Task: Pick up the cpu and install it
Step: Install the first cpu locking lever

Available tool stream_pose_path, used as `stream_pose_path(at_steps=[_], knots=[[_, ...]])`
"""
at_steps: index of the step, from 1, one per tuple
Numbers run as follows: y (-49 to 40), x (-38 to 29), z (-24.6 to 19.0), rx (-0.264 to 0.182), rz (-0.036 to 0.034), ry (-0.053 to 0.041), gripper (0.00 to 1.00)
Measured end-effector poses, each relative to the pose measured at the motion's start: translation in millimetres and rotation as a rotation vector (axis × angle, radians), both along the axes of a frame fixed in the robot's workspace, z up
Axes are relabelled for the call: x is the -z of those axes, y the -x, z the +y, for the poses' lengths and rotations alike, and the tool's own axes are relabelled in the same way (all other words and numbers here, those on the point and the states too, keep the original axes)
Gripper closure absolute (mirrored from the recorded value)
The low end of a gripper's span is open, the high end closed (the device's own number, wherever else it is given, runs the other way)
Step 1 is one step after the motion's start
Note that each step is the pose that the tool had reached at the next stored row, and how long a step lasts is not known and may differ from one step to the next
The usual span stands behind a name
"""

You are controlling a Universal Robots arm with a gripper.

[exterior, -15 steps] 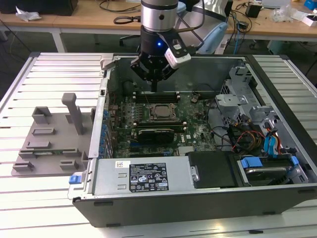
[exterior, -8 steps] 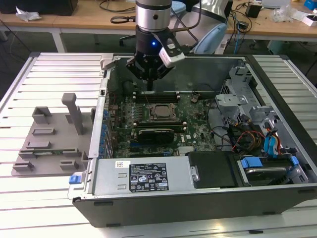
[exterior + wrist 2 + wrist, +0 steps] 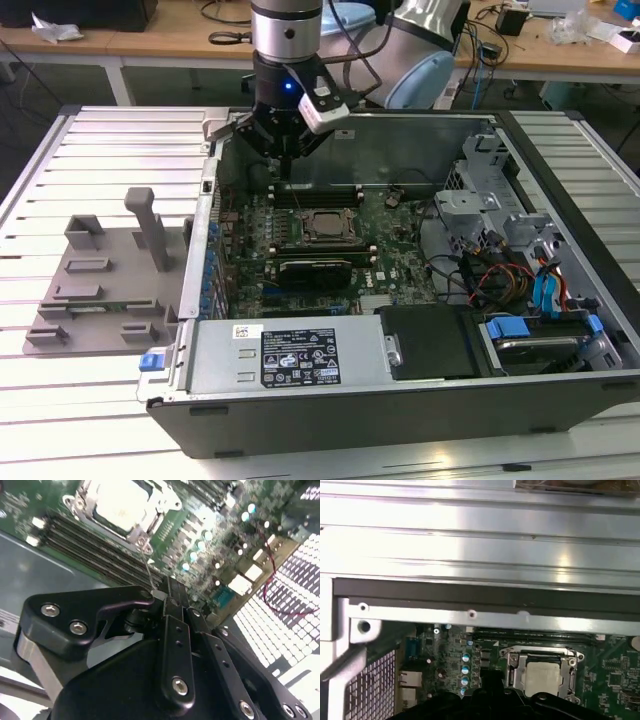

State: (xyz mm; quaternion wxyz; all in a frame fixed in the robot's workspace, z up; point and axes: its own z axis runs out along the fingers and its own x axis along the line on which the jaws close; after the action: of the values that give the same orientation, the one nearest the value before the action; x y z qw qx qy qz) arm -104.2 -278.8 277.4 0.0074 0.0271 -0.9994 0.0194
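The cpu [image 3: 542,677], a flat square with a silvery lid, lies inside the socket frame [image 3: 514,669] on the green motherboard. It also shows in the second wrist view as the cpu [image 3: 120,505] and in the exterior view as the cpu [image 3: 325,225]. My gripper [image 3: 283,160] hangs inside the open computer case, above the memory slots behind the socket. Its black fingers [image 3: 172,610] are pressed together, so it is shut. A thin metal socket lever [image 3: 146,562] rises from the socket's corner to the fingertips. Whether it is pinched there I cannot see.
The open computer case [image 3: 300,360] lies on a slatted white table [image 3: 120,140]. A grey fixture tray [image 3: 100,285] with an upright post [image 3: 150,230] stands at the exterior view's left. Drive cages and cables [image 3: 500,260] fill the case's right side. Workbenches stand behind.
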Motion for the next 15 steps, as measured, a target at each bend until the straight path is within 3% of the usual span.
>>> stream_pose_path(at_steps=[1,2,4,5,15], knots=[[1.3,0.8,1.2,0.000,-0.0001,-0.0001,0.89],[1.7,15.5,6.5,0.000,-0.0001,0.0018,0.89],[-16.6,15.5,6.5,0.000,0.0001,0.0020,0.89],[-20.0,15.6,6.5,0.000,0.0003,0.0020,0.89],[-36.9,15.8,6.5,0.000,0.0019,0.0021,0.89]])
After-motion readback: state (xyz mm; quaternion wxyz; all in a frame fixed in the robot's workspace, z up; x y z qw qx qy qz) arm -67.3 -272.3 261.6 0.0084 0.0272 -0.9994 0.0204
